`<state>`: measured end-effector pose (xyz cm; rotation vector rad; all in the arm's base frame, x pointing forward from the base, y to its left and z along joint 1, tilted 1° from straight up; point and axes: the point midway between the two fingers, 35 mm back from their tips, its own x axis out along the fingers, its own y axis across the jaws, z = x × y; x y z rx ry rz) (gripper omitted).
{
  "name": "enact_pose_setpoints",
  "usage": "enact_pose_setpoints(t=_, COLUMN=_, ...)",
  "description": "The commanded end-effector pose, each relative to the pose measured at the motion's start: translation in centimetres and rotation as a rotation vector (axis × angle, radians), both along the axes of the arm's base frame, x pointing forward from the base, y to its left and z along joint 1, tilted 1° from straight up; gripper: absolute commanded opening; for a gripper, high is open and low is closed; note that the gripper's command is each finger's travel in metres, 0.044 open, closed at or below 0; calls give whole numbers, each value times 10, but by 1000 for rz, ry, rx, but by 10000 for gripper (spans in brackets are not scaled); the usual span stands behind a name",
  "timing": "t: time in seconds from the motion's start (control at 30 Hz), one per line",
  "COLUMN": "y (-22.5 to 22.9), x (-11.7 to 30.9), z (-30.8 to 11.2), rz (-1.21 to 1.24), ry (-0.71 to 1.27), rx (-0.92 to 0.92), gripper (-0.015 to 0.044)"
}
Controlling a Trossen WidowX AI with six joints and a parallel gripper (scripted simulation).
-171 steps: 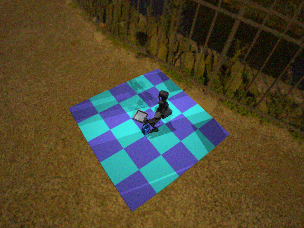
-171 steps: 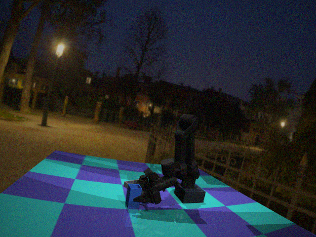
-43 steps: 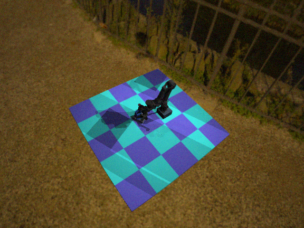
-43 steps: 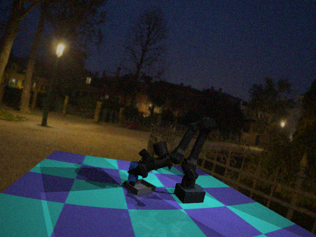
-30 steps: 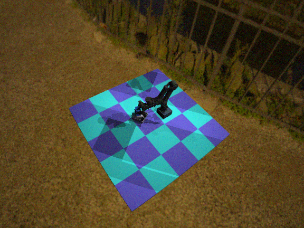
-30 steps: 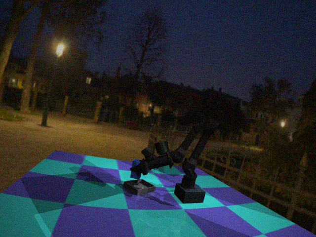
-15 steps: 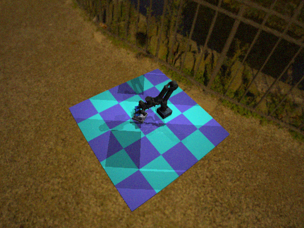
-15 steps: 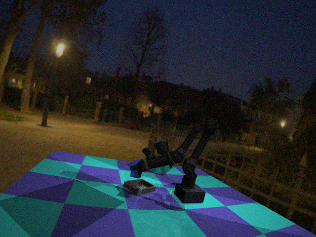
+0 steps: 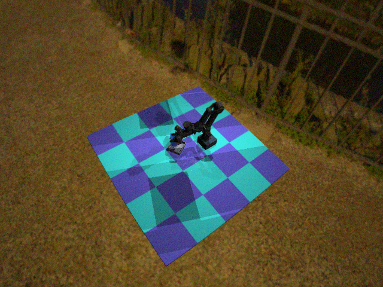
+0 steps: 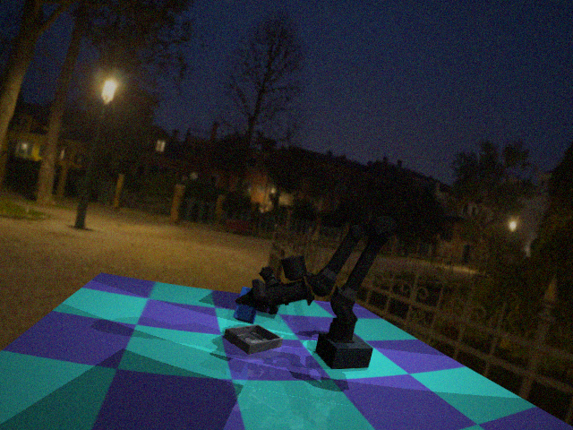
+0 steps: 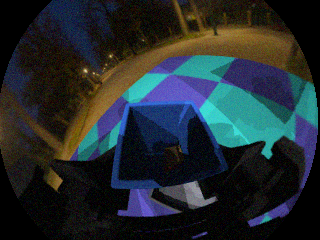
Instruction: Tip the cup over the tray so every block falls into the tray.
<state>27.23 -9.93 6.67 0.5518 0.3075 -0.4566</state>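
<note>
The blue cup (image 9: 173, 143) (image 10: 243, 313) (image 11: 160, 112) is off the table and looks tilted; the exact angle is hard to tell. My gripper (image 9: 175, 140) (image 10: 246, 303) (image 11: 159, 132) is shut on it, with the dark fingers on either side. The wrist view looks into the cup, where at least one tan-brown block (image 11: 173, 156) shows in deep shade. The shallow grey tray (image 9: 179, 152) (image 10: 263, 346) lies just below the cup, which hangs above its far side in the exterior view. Whether blocks lie in the tray cannot be told.
The arm's dark base (image 9: 207, 141) (image 10: 345, 352) stands close to the right of the tray. The table top (image 9: 167, 244) (image 10: 175, 398) is a purple and turquoise chequered square, with shadows across it. A fence stands beyond it.
</note>
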Motion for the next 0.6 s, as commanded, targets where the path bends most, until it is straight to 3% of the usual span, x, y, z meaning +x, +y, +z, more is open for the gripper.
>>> enact_pose_setpoints(t=0.0, y=1, x=1, z=-1, rz=-30, ry=-27, rx=77, gripper=0)
enact_pose_setpoints(t=0.57, y=1, x=2, z=-3, rz=-178, ry=-149, rx=395, gripper=0)
